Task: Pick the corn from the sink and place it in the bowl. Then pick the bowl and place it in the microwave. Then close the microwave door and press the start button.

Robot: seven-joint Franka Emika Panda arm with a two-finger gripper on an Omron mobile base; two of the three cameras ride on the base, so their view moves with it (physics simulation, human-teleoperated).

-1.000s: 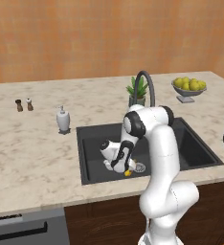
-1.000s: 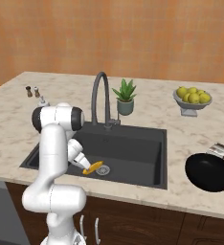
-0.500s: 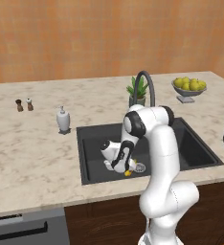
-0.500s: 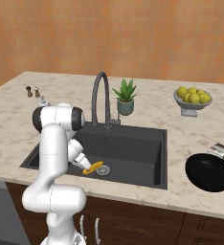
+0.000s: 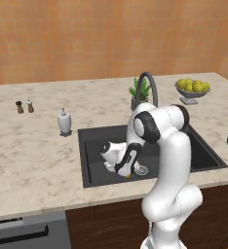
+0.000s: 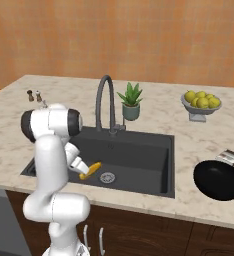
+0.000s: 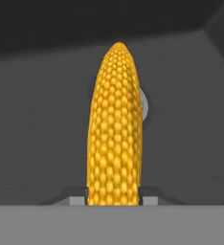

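White two-finger gripper [image 6: 85,173] is down inside the matte dark grey rectangular sink [image 6: 139,156], jaws pressed against both sides of the small yellow tapered corn cob [image 7: 115,127]. Cob sits between the finger tips, pointing away along the hand, just beside the round metal drain [image 6: 107,176]. Tall arched grey faucet [image 6: 105,102] stands behind the basin. Round plain black bowl [image 6: 219,180] sits on the marble counter [image 6: 194,141], well apart to the right.
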